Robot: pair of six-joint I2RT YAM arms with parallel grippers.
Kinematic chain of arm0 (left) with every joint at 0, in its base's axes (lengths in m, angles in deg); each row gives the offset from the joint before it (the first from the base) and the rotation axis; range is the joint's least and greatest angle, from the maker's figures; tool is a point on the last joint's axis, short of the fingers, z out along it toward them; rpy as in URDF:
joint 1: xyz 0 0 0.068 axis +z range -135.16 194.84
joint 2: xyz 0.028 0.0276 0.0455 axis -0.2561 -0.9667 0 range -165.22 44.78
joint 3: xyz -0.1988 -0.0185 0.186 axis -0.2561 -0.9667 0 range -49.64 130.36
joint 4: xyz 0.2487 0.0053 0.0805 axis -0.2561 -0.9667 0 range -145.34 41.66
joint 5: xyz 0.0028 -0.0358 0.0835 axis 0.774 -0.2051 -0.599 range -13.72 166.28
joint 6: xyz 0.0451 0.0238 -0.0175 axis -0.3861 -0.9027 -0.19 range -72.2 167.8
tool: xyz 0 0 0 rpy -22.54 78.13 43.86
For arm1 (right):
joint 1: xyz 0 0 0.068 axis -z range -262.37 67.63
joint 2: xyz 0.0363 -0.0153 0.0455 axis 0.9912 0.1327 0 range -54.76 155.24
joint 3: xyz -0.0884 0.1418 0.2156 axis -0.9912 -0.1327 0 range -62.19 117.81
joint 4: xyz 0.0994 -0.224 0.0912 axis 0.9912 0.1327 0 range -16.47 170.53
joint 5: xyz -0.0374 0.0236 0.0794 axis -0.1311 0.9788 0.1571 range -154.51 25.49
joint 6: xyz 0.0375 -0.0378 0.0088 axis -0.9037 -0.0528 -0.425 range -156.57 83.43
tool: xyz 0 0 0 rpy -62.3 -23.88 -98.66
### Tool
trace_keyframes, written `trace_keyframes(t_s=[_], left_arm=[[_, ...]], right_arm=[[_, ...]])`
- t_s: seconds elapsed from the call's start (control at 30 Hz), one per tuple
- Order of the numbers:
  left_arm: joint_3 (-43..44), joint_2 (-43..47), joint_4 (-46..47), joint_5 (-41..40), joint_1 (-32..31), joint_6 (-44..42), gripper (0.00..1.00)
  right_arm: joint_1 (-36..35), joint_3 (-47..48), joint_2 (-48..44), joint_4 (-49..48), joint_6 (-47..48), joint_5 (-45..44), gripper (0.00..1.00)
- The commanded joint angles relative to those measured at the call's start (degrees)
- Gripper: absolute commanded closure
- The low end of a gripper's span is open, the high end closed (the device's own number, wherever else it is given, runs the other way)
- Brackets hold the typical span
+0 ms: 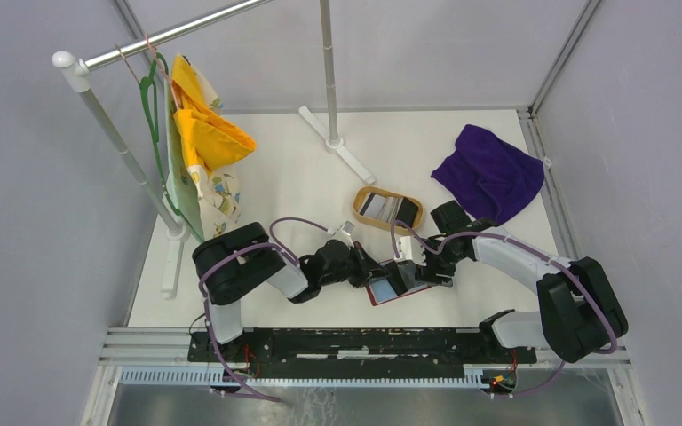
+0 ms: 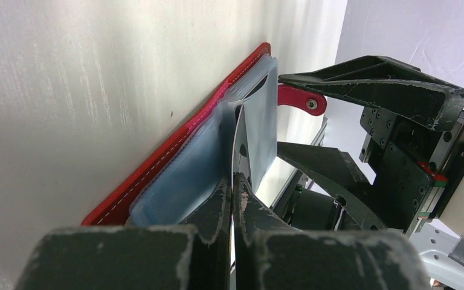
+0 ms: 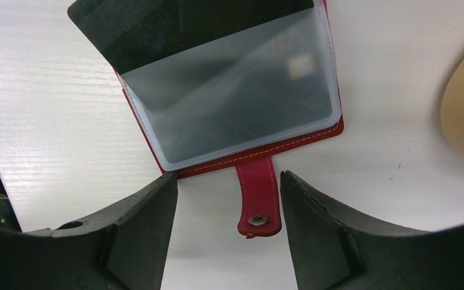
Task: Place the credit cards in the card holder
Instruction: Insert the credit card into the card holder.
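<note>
The red card holder (image 1: 391, 291) lies open on the white table near the front edge, between my two grippers. My left gripper (image 2: 234, 181) is shut on a thin black card (image 2: 237, 142) seen edge-on, standing among the holder's clear pockets (image 2: 187, 175). In the right wrist view the black card (image 3: 187, 27) sticks out of a frosted pocket (image 3: 235, 103). My right gripper (image 3: 226, 178) is open just off the holder's edge, with the red snap tab (image 3: 257, 199) lying between its fingers, untouched. More cards (image 1: 389, 209) lie in the tan oval tray (image 1: 361, 202).
A purple cloth (image 1: 490, 173) lies at the back right. A clothes rack (image 1: 124, 146) with a yellow cloth (image 1: 202, 124) and a green hanger stands at the left. A white pole stand (image 1: 337, 142) is at the back centre.
</note>
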Motion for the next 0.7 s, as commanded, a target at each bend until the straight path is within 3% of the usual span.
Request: trace_keyframes(t_s=[0.0, 0.4, 0.67], left_arm=[[1.1, -1.8, -1.1, 3.0, 0.2, 1.2, 0.98], [2.7, -7.0, 5.5, 6.6, 1.1, 1.5, 0.97], [3.3, -8.3, 5.2, 6.8, 1.3, 0.3, 0.92]], right_arm=[[-0.1, -0.5, 0.8, 1.2, 0.7, -0.9, 0.31], [-0.3, -0.3, -1.2, 0.8, 0.4, 0.1, 0.29], [-0.9, 1.9, -8.5, 0.2, 0.7, 5.4, 0.27]])
